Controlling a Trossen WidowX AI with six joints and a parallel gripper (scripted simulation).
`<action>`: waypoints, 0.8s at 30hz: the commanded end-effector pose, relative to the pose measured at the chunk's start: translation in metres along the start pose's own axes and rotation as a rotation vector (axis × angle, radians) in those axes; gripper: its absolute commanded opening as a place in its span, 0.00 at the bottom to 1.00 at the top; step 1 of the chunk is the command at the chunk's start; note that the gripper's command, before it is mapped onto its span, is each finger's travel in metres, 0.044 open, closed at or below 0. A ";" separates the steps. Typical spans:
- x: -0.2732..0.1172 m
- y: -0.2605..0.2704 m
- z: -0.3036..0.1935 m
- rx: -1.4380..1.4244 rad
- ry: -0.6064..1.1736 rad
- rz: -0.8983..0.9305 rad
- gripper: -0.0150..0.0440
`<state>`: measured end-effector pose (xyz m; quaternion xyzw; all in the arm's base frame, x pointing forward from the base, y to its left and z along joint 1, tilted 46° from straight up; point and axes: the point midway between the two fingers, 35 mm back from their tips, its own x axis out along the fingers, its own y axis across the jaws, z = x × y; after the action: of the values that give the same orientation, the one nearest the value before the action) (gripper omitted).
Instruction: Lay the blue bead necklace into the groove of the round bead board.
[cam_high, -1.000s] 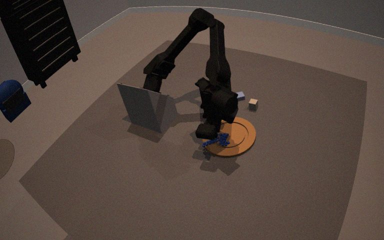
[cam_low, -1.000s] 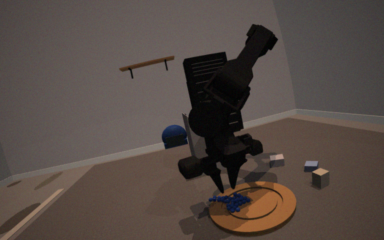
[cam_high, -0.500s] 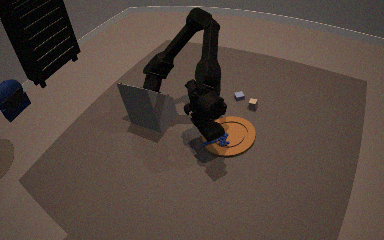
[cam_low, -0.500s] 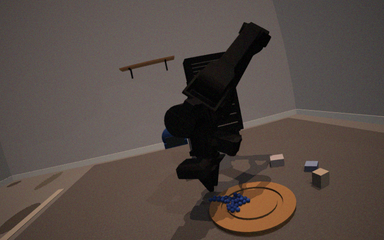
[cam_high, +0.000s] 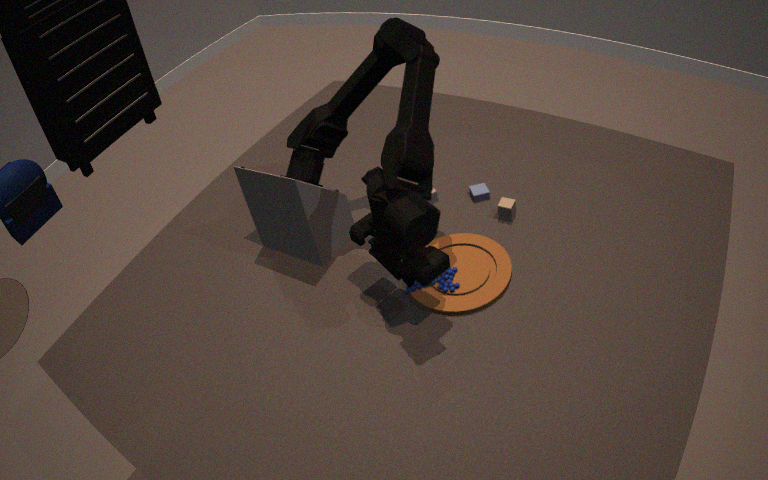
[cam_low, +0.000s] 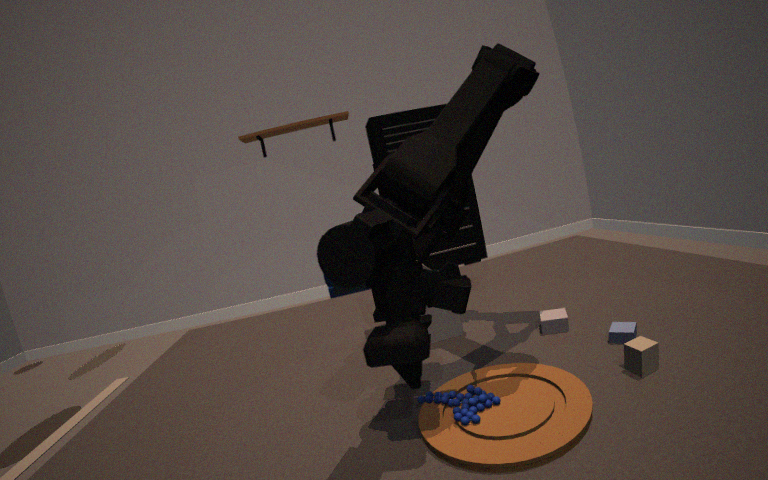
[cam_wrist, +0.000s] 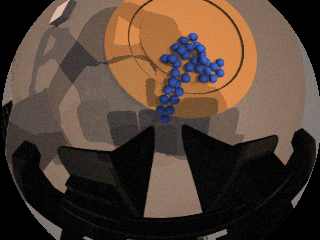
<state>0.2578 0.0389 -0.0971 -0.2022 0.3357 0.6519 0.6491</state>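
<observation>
The blue bead necklace lies bunched on the left part of the round orange board in the top and exterior views. Its bunch covers part of the ring groove and the inner disc. A narrow double row of beads runs out across the rim to the board's edge. My gripper is partly open, with nothing between its fingertips. It hangs above and just outside the board's edge, close to the tail end of the necklace. In the top view, the gripper body hides its fingertips and part of the board.
A tan block, a blue-grey block and a pale block lie beyond the board. A grey slanted panel stands by the arm's base.
</observation>
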 end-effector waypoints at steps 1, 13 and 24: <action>-0.002 -0.001 0.000 0.001 0.000 -0.004 0.46; 0.015 0.000 0.000 0.003 -0.002 -0.001 0.46; 0.026 0.001 0.000 0.000 -0.002 0.003 0.41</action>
<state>0.2545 0.0582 -0.1152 -0.2011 0.3355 0.6534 0.6481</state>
